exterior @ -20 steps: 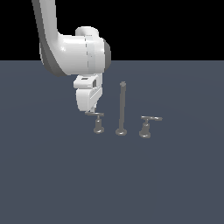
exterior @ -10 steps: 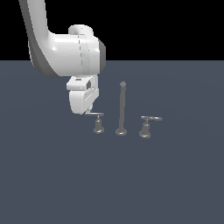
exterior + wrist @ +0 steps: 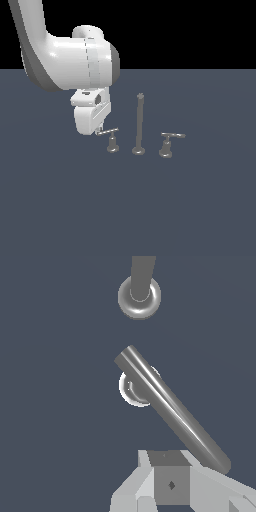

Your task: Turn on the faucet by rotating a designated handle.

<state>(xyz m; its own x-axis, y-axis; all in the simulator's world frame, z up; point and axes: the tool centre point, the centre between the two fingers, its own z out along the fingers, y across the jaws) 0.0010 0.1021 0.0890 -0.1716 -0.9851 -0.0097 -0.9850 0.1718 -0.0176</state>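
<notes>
The end effector (image 3: 98, 131) sits low beside the free end of the handle (image 3: 108, 131), apparently to push the lever sideways rather than clamp it; whether it is open cannot be told. The handle, on the exterior view's left of the spout post (image 3: 139, 122), is a smooth, glossy grey bar over a small round base on the matte tabletop (image 3: 200, 210).

The handle (image 3: 170, 406) slants from its round base toward the claw (image 3: 172, 486).

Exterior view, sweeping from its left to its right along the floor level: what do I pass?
White robot gripper → short grey metal lever handle on a slim stem → tall thin grey spout post → twin grey lever handle with bell-shaped base.
</notes>
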